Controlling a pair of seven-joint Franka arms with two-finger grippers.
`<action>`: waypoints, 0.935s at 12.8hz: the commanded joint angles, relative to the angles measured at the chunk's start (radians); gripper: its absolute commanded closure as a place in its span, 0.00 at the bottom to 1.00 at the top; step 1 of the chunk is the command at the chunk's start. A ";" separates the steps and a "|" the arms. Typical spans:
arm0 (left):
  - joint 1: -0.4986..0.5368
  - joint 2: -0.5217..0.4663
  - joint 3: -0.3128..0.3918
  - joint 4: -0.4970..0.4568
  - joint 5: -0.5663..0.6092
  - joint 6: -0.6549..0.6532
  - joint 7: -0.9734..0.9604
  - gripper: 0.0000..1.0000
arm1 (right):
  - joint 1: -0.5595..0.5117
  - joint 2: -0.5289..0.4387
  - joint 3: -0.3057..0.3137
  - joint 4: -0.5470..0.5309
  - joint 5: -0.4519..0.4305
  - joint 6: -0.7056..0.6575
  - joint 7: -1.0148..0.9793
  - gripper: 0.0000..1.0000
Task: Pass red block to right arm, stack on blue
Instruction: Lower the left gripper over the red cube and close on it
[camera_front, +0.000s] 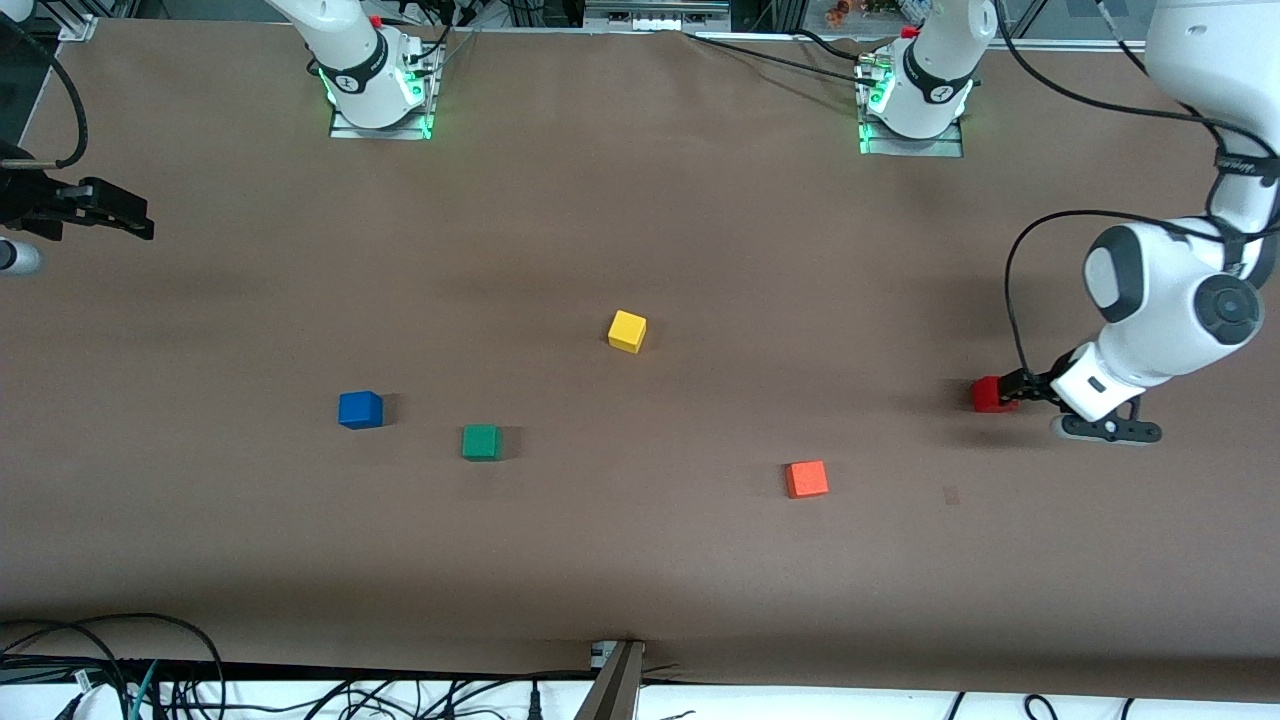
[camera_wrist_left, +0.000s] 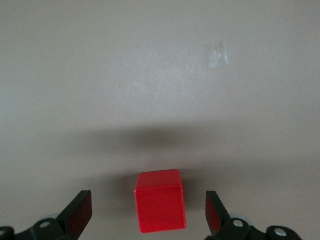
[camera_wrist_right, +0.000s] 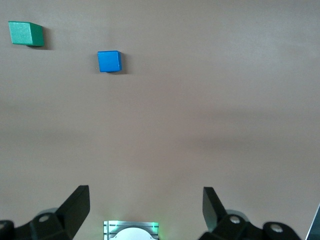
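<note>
Orange cube (camera_front: 806, 479) lies nearest the front camera, then the green cube (camera_front: 481, 442) and the blue cube (camera_front: 360, 410) toward the right arm's end of the table (camera_front: 640, 200), with the yellow cube (camera_front: 627, 331) farther off. Toward the left arm's end, the red block (camera_front: 992, 394) sits on the table below the wide-spread fingers (camera_wrist_left: 80, 212) of the left gripper (camera_front: 1012, 392), untouched on either side. To grasp well, the claw should probably settle lower, stay centred on the block's flat faces, then close squarely. Farthest off, the right gripper (camera_wrist_right: 145, 207) waits, spread wide, over the table's edge.
</note>
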 joint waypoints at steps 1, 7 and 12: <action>0.005 0.012 -0.005 -0.060 0.014 0.073 0.018 0.00 | -0.009 0.011 0.003 0.028 0.000 -0.007 -0.021 0.00; 0.005 0.078 -0.005 -0.061 0.014 0.087 0.018 0.00 | -0.009 0.011 0.004 0.028 0.004 -0.003 -0.015 0.00; 0.008 0.092 -0.007 -0.058 0.012 0.092 0.018 0.53 | -0.009 0.057 0.004 0.028 0.056 -0.002 -0.011 0.00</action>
